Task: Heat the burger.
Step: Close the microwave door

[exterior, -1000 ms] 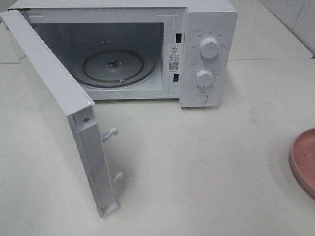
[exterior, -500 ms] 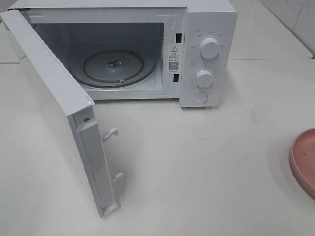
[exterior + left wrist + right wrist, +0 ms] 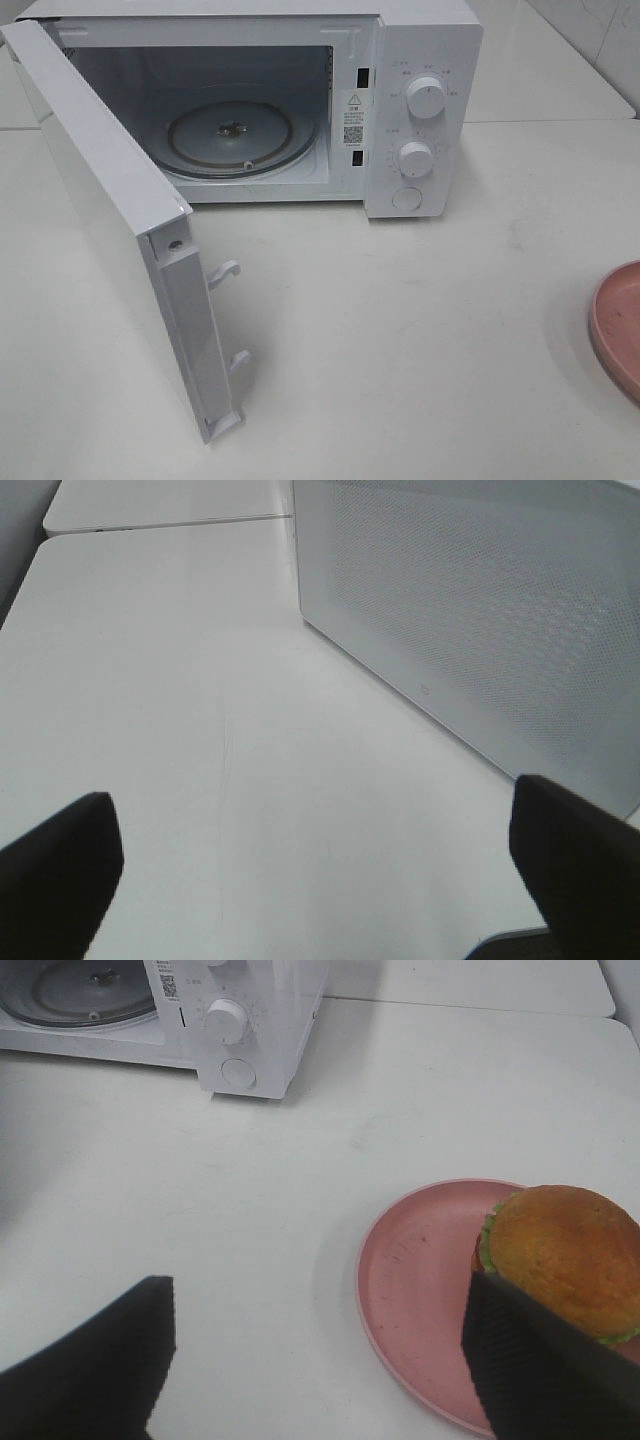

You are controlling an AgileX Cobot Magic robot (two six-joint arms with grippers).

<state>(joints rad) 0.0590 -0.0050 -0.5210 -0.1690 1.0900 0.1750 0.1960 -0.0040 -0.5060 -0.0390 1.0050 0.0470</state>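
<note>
Microwave cavity (image 3: 240, 90): I see it open to the front, only the glass turntable (image 3: 238, 138) on its floor.
Door (image 3: 120, 230): swung wide, it walls off my left approach; latch hooks (image 3: 225, 272) jut toward the table.
Table (image 3: 420, 330): bare between microwave and pink plate (image 3: 618, 325).
Burger (image 3: 565, 1260): just beside my right gripper's finger (image 3: 540, 1370).

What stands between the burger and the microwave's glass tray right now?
Nothing visible. The burger sits on the pink plate, bare table lies between it and the microwave, whose door is swung wide, and the glass tray looks bare.
</note>
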